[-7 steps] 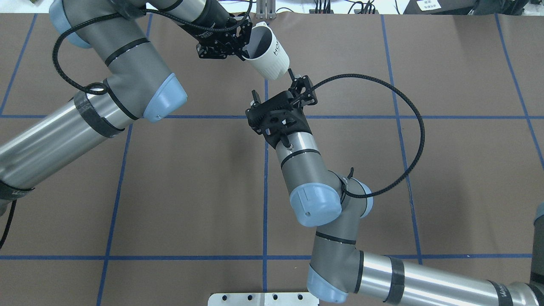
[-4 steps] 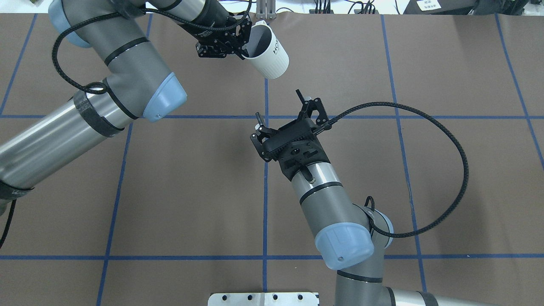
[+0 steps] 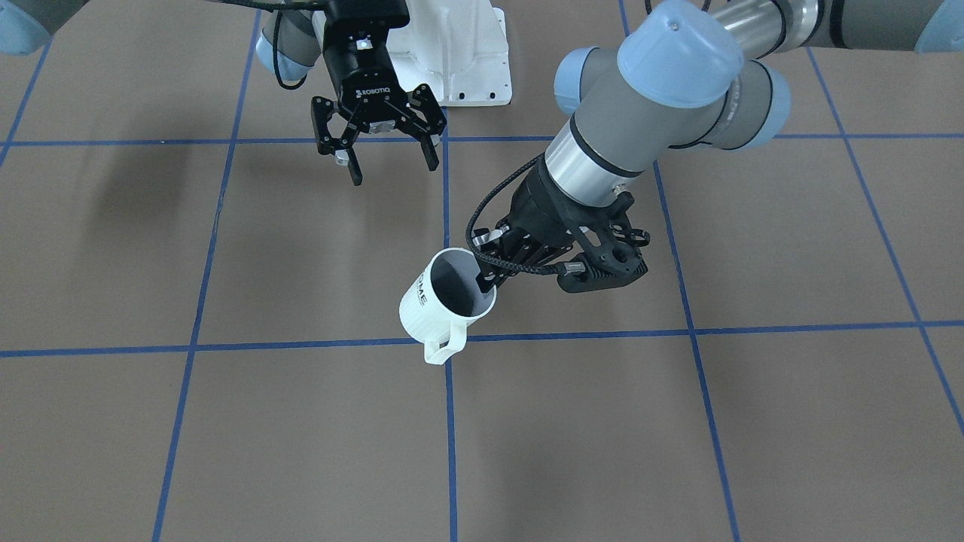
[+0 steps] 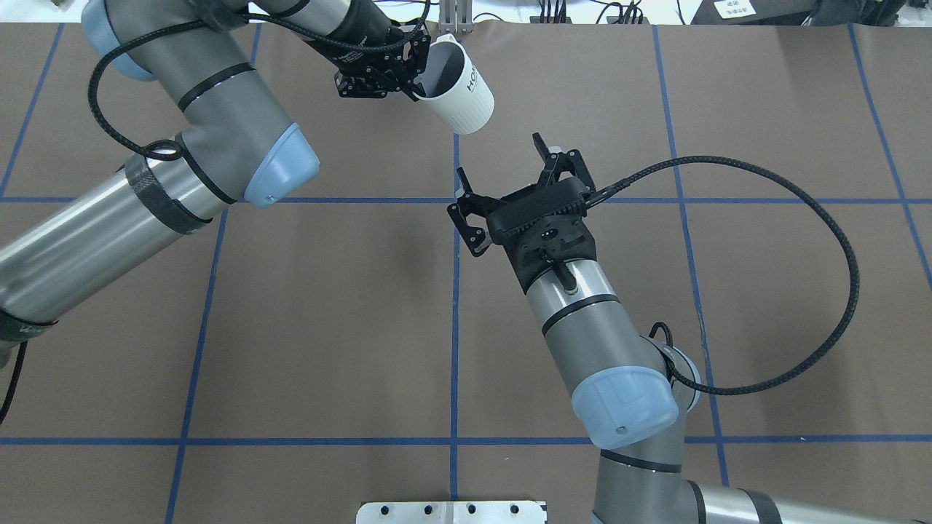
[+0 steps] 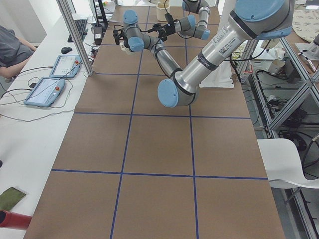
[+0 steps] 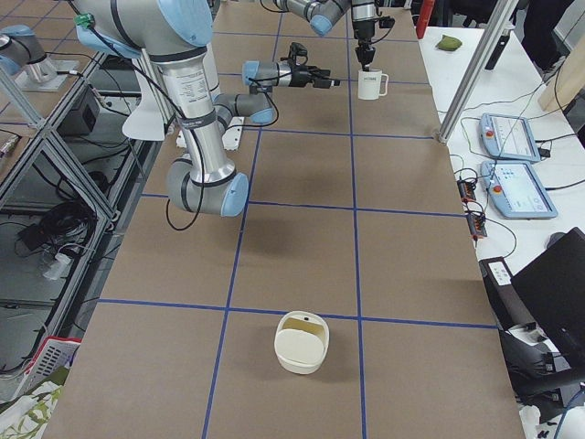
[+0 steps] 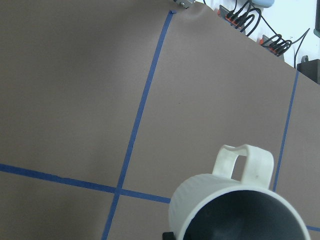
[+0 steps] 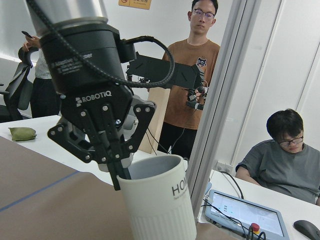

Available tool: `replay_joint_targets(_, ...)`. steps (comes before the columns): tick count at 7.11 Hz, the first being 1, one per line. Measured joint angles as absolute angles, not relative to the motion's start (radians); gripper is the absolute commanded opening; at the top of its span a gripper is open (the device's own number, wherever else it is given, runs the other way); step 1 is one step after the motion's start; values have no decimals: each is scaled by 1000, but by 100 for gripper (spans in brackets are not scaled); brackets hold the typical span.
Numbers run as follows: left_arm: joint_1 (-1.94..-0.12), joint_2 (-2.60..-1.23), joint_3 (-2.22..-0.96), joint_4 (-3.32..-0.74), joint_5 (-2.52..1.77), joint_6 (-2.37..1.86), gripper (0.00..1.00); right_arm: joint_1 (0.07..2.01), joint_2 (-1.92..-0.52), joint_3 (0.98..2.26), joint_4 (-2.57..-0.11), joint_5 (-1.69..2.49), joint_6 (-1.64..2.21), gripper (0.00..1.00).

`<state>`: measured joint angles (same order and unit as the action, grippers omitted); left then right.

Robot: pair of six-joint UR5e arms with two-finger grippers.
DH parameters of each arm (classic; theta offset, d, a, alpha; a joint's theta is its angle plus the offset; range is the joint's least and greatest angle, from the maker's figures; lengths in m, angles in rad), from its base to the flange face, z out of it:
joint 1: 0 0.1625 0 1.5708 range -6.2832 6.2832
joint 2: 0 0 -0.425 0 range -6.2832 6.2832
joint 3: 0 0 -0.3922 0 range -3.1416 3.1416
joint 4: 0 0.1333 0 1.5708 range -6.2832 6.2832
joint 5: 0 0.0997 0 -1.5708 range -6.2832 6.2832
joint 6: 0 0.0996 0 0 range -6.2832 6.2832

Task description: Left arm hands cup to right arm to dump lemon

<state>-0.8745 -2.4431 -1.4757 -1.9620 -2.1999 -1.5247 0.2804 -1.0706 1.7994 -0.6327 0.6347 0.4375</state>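
Observation:
The cup (image 4: 460,93) is a white ribbed mug with black lettering, held tilted over the far middle of the table. My left gripper (image 4: 421,76) is shut on its rim, with one finger inside. In the front-facing view the cup (image 3: 437,302) shows its grey inside and its handle low, with the left gripper (image 3: 486,277) on the rim. The left wrist view shows the cup (image 7: 235,210) from above; no lemon shows. My right gripper (image 4: 502,160) is open and empty, a short way from the cup's base. It also shows in the front-facing view (image 3: 392,169). The right wrist view faces the cup (image 8: 160,205).
A cream bowl (image 6: 302,342) stands near the table's end on my right. A white base plate (image 3: 459,53) lies at the robot's side. Operators stand and sit beyond the far edge, beside a metal post (image 6: 475,64) and tablets (image 6: 510,137).
My right gripper has drawn back from the cup's base toward the robot and shifted right, staying open. The left gripper still holds the cup in nearly the same place.

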Motion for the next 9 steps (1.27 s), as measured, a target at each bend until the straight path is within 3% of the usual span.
replay_joint_targets(4, -876, -2435, -1479, -1962, -2186, -1522, 0, 437, -1104, 1798, -659, 811, 552, 99)
replay_joint_targets(9, -925, -2348, -1522, -1953, -2185, -1465, 0, 688, -1127, 1795, -942, 1111, 715, 100)
